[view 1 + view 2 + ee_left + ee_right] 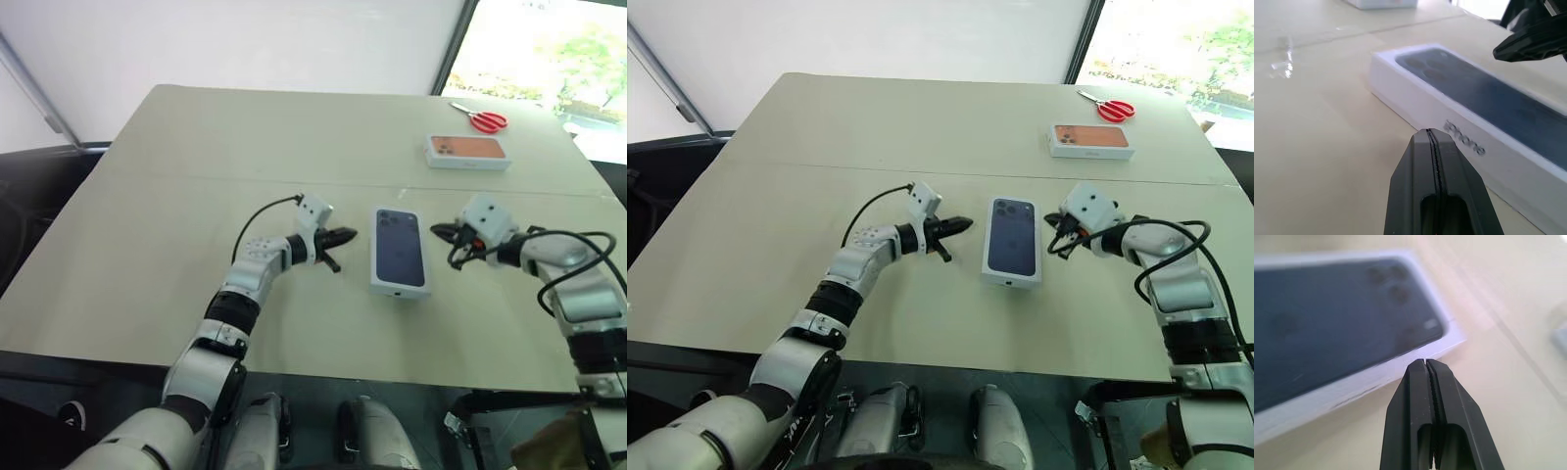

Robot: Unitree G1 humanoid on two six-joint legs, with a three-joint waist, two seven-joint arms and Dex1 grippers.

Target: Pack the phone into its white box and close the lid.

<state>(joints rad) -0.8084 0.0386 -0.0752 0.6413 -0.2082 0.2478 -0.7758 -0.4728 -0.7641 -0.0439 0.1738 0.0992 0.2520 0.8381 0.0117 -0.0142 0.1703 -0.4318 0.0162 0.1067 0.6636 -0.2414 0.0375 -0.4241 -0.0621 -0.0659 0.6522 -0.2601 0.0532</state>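
The white box lies flat at the middle of the table with the lid sitting on it, dark phone picture facing up. The phone itself is hidden. My left gripper hovers just left of the box, shut and empty, its tip pointing at the box's long side. My right gripper hangs just right of the box, also shut with nothing in it, tip aimed at the lid's edge. Neither gripper touches the box.
A second box with an orange phone picture lies at the far right of the table, with red-handled scissors beyond it. The beige table ends close to me, and a window stands past its far right corner.
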